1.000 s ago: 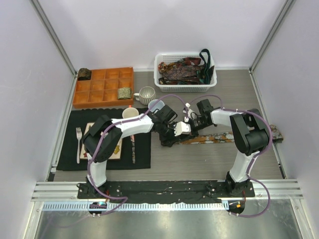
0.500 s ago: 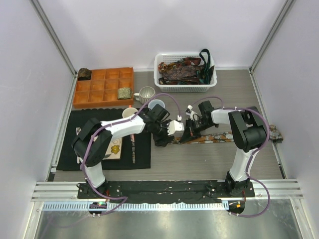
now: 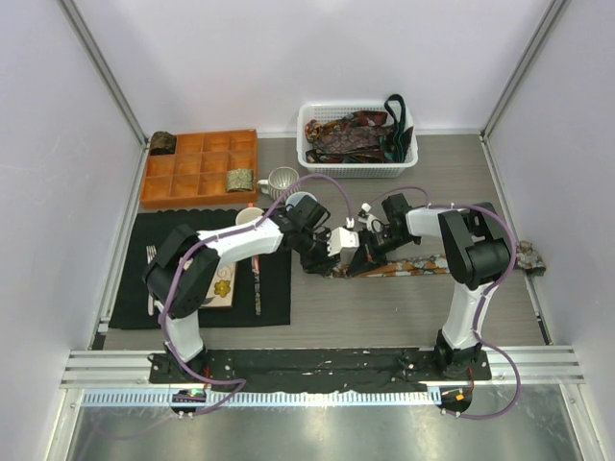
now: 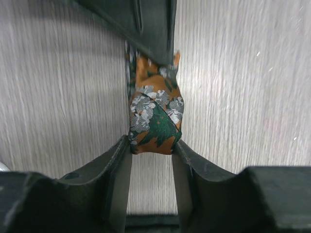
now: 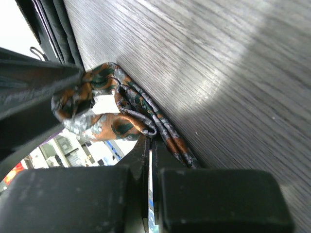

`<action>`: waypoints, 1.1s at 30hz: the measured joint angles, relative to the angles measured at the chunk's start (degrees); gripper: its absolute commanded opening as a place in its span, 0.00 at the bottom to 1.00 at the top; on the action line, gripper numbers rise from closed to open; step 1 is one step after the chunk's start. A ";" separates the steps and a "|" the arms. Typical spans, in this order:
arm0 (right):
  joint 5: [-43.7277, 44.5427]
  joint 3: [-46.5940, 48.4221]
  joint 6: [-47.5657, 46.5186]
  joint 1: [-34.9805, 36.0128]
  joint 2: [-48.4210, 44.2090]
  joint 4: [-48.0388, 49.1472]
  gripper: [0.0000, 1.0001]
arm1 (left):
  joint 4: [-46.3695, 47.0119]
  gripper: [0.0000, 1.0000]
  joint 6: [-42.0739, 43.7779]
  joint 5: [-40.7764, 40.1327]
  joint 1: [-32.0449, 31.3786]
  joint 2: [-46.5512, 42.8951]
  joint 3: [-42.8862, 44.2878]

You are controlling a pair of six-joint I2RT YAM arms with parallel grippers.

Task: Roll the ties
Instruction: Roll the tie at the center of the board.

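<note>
Lab test cell: white booth walls point(image 3: 288, 58), aluminium rail point(image 3: 317, 370).

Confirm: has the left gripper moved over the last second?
Yes. The left gripper, holding the rolled orange-and-green fabric tie, moved up slightly.

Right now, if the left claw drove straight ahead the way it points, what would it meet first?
The tie, whose rolled end sits between the fingertips of the left claw; just beyond is the right claw, though depth is unclear.

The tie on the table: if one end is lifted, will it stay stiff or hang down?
Probably floppy: the tie crumples into soft folds in the left gripper. Its loose coil likely unrolls if released, since nothing binds it.
</note>
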 measured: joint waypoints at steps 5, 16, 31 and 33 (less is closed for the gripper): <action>-0.31 0.33 0.09 -0.09 0.39 -0.28 0.01 | 0.72 0.37 -1.29 2.01 -0.96 1.07 2.43; -0.57 0.59 0.28 -0.11 0.70 -0.46 0.01 | 3.54 0.36 -6.14 2.86 -3.48 8.55 8.26; -1.99 0.66 -0.48 -3.69 -2.21 -3.67 0.34 | -0.72 0.30 -3.93 0.87 -3.80 10.01 9.97; -2.89 0.81 -1.11 -5.01 -3.63 -4.94 0.37 | -1.07 0.30 -3.65 0.83 -3.80 10.03 9.97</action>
